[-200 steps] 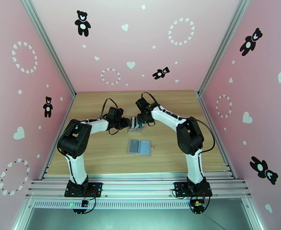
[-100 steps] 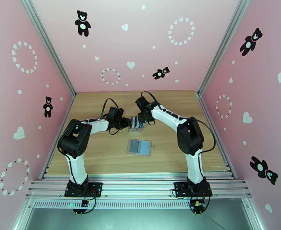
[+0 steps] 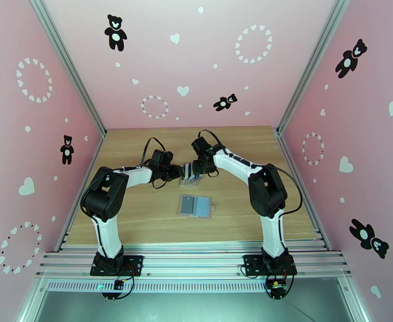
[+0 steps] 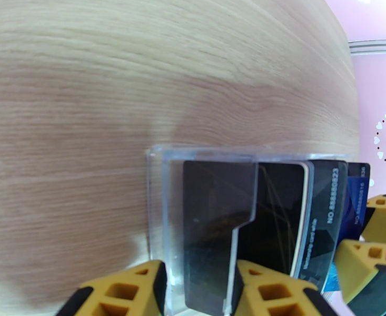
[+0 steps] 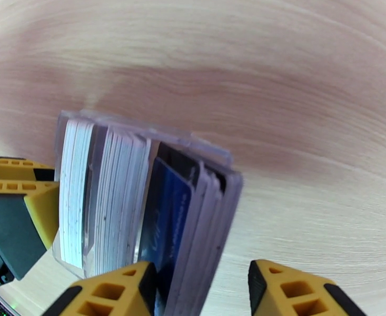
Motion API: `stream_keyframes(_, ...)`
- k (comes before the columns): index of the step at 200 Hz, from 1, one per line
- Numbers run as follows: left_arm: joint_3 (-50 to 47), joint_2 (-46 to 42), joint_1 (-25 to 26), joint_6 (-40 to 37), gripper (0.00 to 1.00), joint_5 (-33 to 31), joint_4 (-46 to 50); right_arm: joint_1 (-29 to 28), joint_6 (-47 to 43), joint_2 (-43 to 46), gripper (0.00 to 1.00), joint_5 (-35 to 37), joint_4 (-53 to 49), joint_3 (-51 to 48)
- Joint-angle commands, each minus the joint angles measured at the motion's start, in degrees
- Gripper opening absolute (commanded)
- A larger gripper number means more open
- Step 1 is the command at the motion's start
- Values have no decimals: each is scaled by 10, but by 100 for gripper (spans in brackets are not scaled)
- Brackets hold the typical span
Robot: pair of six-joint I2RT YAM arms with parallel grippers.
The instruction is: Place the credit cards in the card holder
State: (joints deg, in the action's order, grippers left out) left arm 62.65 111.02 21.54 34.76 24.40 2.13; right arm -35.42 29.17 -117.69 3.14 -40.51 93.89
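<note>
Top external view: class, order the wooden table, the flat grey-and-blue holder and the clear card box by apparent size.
1. wooden table
2. flat grey-and-blue holder
3. clear card box, partly covered, so less sure.

Bright even light, soft shadows, wrist-view distortion

Credit cards (image 5: pixel 164 222) in stand (image 4: pixel 158 206) on table (image 3: pixel 142 216)

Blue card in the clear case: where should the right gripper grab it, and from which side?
Probably pinch the blue card across its flat faces at its bare near edge, coming in from the side of the clear case where the card edges are exposed. It stands on edge, packed between other cards.
</note>
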Motion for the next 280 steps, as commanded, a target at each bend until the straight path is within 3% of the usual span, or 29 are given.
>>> stream_keyframes(1,2,21,-6,2,40,-23,34,-2,-1,9,51,6,-30,-18)
stream_keyframes(66,1,17,-6,0,40,-26,36,-1,-18,4,51,104,-83,16)
stream_keyframes(146,1,16,-6,-1,40,-28,38,2,-28,5,48,114,-101,38)
stream_keyframes(235,0,14,-7,-1,40,-29,39,-1,-29,6,24,94,-101,39)
stream_keyframes(280,1,15,-7,-2,40,-27,39,-3,-33,8,21,106,-112,45)
